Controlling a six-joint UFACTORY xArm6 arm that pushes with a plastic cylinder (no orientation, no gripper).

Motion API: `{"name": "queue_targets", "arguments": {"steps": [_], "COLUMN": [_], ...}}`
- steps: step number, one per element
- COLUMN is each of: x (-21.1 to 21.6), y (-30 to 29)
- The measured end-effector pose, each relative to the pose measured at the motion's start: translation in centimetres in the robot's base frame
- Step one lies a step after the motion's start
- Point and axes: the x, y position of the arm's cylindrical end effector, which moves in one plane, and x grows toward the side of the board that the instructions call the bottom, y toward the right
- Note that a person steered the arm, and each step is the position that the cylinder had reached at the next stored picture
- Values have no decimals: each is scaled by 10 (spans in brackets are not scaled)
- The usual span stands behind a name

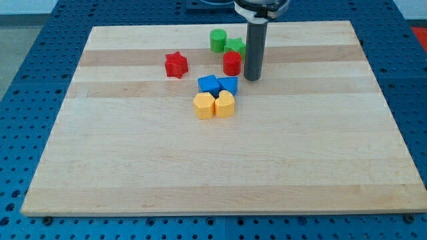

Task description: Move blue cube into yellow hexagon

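Observation:
Two blue blocks touch side by side near the board's middle. The left one (pixel 209 84) looks like a cube. The right one (pixel 228 85) is more wedge-like. Just below them two yellow blocks touch each other. The left one looks like the hexagon. The right one has a notch on top. The blue blocks sit right against the yellow ones. My tip (pixel 251 79) rests on the board to the right of the red cylinder (pixel 232 63), up and right of the blue blocks, apart from them.
A red star (pixel 176 65) lies left of the red cylinder. A green cylinder (pixel 218 40) and a green star (pixel 235 47) sit near the top edge, left of the rod. The wooden board (pixel 133 167) lies on a blue perforated table.

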Motion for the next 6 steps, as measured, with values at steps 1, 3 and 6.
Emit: {"name": "queue_targets", "arguments": {"steps": [1,3,6], "x": [-1,-1,14], "y": [-31,-85,-85]}}
